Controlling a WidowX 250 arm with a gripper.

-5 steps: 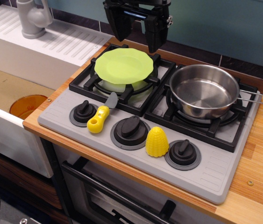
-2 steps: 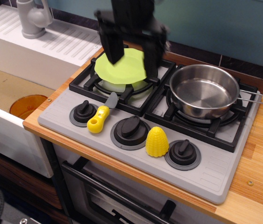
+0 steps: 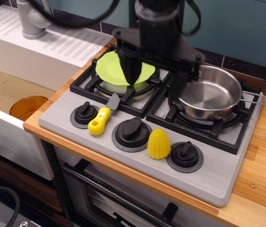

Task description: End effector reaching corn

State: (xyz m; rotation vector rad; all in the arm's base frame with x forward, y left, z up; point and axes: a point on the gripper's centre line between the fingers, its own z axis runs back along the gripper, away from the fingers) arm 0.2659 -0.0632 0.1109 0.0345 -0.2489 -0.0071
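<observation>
Black and bulky, the end effector hangs over the toy stove with its two dark fingers spread wide apart and nothing held between them; one finger points down in front of the green plate, the other in front of the pan's near-left rim. Below and toward the front of it, well apart from both fingertips, the corn stands upright on the grey front panel of the stove, a small ribbed yellow dome wedged between two black knobs: the large middle knob just to its left and the right knob just to its right, close enough that it seems to touch both bases. Further left on the same panel lies a yellow-handled utensil with a grey blade, its handle resting against the left knob. Behind, the green plate sits on the rear-left burner grate and a steel pan sits on the right burner, its thin handle running off to the right. At the far left a grey faucet stands on a white sink surround, with an orange bowl down in the basin below.
</observation>
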